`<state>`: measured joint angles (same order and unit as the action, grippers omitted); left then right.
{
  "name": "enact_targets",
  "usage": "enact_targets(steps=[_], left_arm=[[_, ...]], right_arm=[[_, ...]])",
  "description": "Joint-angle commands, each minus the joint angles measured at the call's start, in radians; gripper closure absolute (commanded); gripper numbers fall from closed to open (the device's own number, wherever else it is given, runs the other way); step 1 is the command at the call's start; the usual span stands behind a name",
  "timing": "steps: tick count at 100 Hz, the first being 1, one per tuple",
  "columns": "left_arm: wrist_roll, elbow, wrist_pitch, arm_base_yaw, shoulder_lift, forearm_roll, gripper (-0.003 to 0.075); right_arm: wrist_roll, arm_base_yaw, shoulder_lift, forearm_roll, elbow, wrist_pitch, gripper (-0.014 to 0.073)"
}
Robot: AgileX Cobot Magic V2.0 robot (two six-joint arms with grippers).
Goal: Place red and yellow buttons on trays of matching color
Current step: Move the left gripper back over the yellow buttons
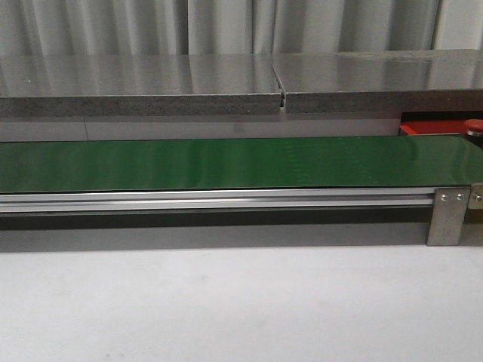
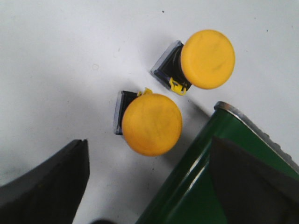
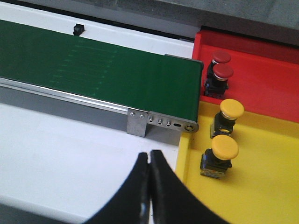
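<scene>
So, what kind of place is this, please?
Probably a lab mock-up of a factory sorting line: a green conveyor belt on an aluminium frame, red tray and yellow tray at its end.

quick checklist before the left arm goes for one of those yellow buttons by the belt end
1. Left gripper open: ok, its fingers stand wide apart with nothing between them.
2. Targets in sight: ok, two yellow buttons, the nearer and the farther, stand upright on the white table.
3. Room to close on one: cannot tell, the nearer sits only a little clear of the green belt.
4. Yellow tray has room: ok, two yellow buttons stand at one edge.
5. Red tray sorted: ok, only red buttons on it.
6. Right gripper out of the way: ok, shut and empty.
</scene>
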<state>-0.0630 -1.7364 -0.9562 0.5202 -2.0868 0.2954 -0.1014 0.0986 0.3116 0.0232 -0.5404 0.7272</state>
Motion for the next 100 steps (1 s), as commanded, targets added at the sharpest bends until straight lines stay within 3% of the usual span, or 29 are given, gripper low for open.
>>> enact_targets(steps=[1,29,62,100], left_arm=[[-0.011,-0.056,0.027,-0.004,0.031,0.028,0.0207],[-0.011,-0.058,0.050,-0.004,-0.004,0.028,0.0227],[-0.011,-0.058,0.055,-0.004,-0.004,0.028,0.0550],[-0.002,-0.056,0.037,-0.004,0.093,-0.033,0.0564]], right_arm=[[-0.012,0.000,0.007,-0.001,-0.021,-0.066,0.0715],[-0.012,0.000,0.007,-0.001,-0.021,-0.066,0.0715],[-0.012,0.000,0.007,-0.001,-0.021,-0.066,0.0715],[-0.012,0.000,0.007,-0.001,-0.021,-0.066,0.0715]])
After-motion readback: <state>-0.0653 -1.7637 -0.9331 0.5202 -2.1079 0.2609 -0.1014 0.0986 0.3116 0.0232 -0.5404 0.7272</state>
